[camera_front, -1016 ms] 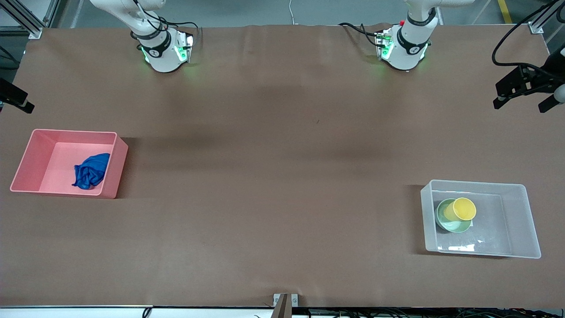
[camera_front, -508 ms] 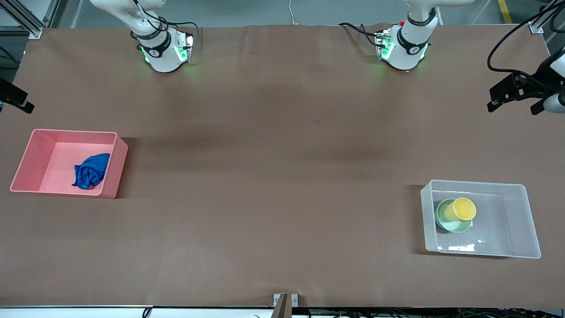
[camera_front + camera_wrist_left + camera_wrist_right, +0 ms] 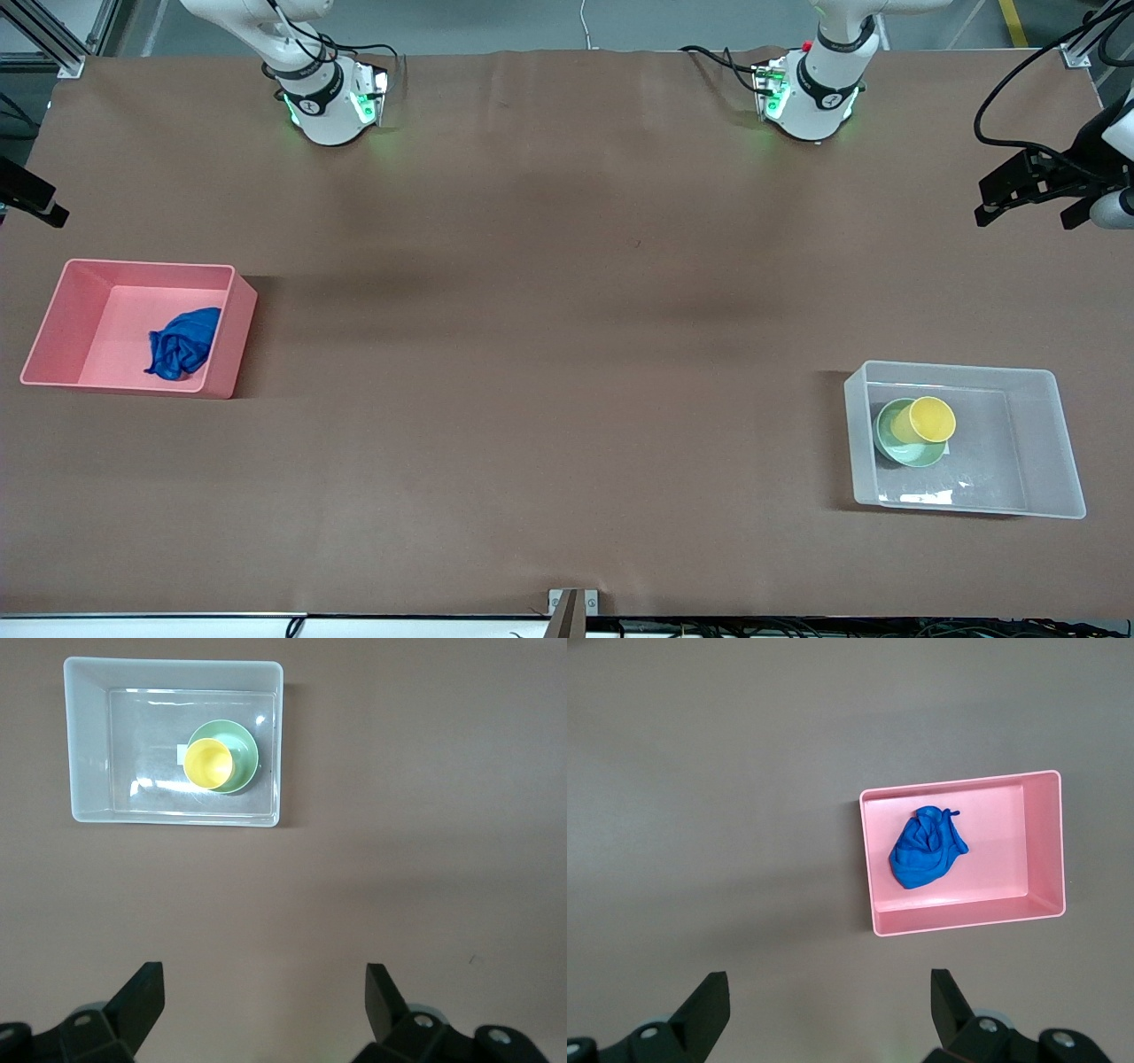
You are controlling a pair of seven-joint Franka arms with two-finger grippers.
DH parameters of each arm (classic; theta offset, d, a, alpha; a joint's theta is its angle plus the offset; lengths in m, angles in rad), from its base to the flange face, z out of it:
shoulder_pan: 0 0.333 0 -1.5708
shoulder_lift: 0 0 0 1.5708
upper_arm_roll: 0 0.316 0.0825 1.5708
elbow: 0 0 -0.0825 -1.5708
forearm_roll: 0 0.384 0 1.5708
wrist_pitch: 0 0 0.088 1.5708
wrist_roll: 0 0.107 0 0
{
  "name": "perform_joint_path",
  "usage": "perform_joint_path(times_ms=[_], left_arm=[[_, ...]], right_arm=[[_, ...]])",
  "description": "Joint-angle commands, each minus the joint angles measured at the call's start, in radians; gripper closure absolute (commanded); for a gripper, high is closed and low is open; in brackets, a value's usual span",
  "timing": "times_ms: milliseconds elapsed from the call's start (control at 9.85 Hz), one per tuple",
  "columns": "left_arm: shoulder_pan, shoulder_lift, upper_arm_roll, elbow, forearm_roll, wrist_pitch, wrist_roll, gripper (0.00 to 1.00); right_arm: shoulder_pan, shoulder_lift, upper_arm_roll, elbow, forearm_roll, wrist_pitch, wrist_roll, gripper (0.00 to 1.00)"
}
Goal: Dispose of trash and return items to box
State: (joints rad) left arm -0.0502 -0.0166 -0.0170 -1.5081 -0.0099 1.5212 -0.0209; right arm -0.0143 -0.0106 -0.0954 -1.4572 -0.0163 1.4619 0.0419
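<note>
The blue cloth wad [image 3: 183, 344] lies in the pink bin [image 3: 80, 301] at the right arm's end of the table; it also shows in the right wrist view [image 3: 926, 848]. The yellow cup [image 3: 926, 419] lies tilted in the mint-green bowl [image 3: 912, 456] inside the clear box [image 3: 1045, 443]; cup [image 3: 209, 763], bowl [image 3: 245, 744] and box [image 3: 89, 744] show in the left wrist view. My left gripper [image 3: 1028, 208] is open and empty, high over bare table at the left arm's end. My right gripper [image 3: 830, 992] is open and empty, high above bare table beside the pink bin [image 3: 1041, 842].
The brown table mat [image 3: 567, 354] is bare between the two bins. The arm bases [image 3: 328, 106] [image 3: 811, 97] stand along the table edge farthest from the front camera. A metal bracket [image 3: 571, 602] sits at the nearest edge.
My left gripper has shifted slightly above the left arm's end of the table. The bins and their contents have not moved.
</note>
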Motion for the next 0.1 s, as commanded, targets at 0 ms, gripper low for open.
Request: perform_joint_path(times_ms=[0], left_arm=[[0.01, -0.006, -0.017, -0.038, 0.019, -0.003, -0.016, 0.0]], right_arm=[[-0.006, 0.0, 0.003, 0.003, -0.001, 0.001, 0.001, 0.0]])
